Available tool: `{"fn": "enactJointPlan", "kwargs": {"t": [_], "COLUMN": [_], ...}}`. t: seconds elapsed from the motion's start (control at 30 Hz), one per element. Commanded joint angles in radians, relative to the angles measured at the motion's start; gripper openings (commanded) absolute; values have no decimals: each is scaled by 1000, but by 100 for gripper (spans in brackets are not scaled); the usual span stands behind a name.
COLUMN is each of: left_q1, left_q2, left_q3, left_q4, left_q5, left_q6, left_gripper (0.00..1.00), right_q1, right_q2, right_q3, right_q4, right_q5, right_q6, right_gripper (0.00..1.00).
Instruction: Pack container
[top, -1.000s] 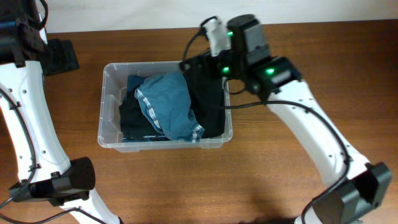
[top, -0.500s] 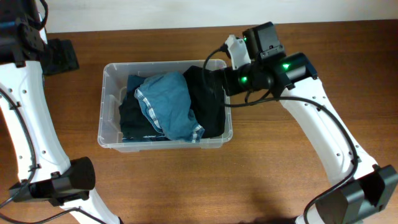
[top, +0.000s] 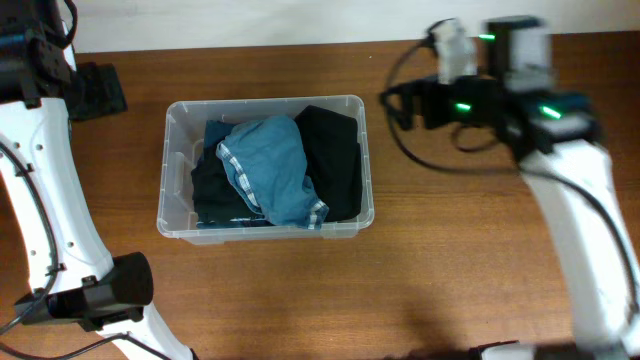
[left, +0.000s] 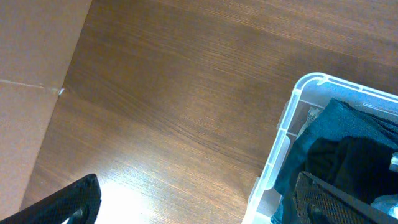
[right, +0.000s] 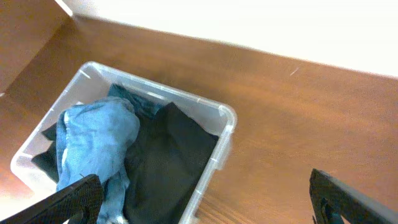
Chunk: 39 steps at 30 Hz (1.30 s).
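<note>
The clear plastic container (top: 265, 102) sits left of the table's middle. It holds a blue garment (top: 270, 165) over dark clothes and a black garment (top: 335, 160) on its right side. My right gripper (top: 397, 105) is open and empty, above the table just right of the container's far right corner. In the right wrist view the container (right: 227, 117), the blue garment (right: 93, 134) and the black garment (right: 168, 155) lie below the open fingers (right: 205, 200). My left gripper (top: 95, 90) is open and empty at the far left; its wrist view (left: 199, 200) shows the container's corner (left: 291, 134).
The wooden table (top: 450, 260) stretches right of and in front of the container. A pale wall edge (top: 250, 25) runs along the back. The left arm's base (top: 110, 290) stands at the front left.
My right gripper has drawn back from over the container's right side, moving right and away. The black garment stays in the container. The left arm has not moved.
</note>
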Motion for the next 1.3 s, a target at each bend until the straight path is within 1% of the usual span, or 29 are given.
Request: {"fn": "enactJointPlan", "kwargs": {"t": [0.0,0.07,0.2,0.27,0.33,0.4,0.43,0.47,0.53,0.57,0.63,0.67,0.73,0.77,0.87,0.9,1.07,1.13,1.27], "left_q1": [7,7,7,7,7,7,7,7,7,7,7,7,7,7,7,7,7,7,7], "left_q2": [-20,-20,-20,-20,-20,-20,-20,-20,-20,-20,-20,-20,-20,-20,-20,-20,-20,-20,-20], "left_q3": [14,14,14,14,14,14,14,14,14,14,14,14,14,14,14,14,14,14,14], "left_q4": [2,2,2,2,2,2,2,2,2,2,2,2,2,2,2,2,2,2,2], "left_q5": [-4,-4,-4,-4,-4,-4,-4,-4,-4,-4,-4,-4,-4,-4,-4,-4,-4,-4,-4], "left_q6": [-5,-5,-5,-5,-5,-5,-5,-5,-5,-5,-5,-5,-5,-5,-6,-5,-5,-5,-5], "left_gripper": [99,99,100,99,100,100,100,100,100,100,100,100,100,99,100,99,100,100,100], "right_q1": [-54,-101,-164,-188,-217,-238,-249,-260,-262,-262,-262,-261,-261,-261,-261,-261,-261,-261,-260], "right_q2": [-195,-290,-385,-423,-480,-543,-587,-650,-723,-793,-866,-921,-999,-1079,-1202,-1274,-1459,-1497,-1498], "right_q3": [9,9,-3,-34,-101,-206,-292,-422,-581,-730,-882,-985,-1105,-1204,-1314,-1361,-1459,-1484,-1530], "right_q4": [-72,-149,-232,-238,-217,-162,-112,-36,65,155,243,306,364,401,419,418,417,417,421], "right_q5": [28,110,228,262,264,264,264,263,260,254,249,241,238,237,233,226,227,227,224], "right_q6": [-117,-117,-118,-136,-170,-170,-170,-169,-169,-168,-165,-165,-165,-165,-165,-164,-99,-67,-25], "right_gripper": [98,98,98,99,98,98,98,98,98,98,99,98,98,99,98,98,98,98,99]}}
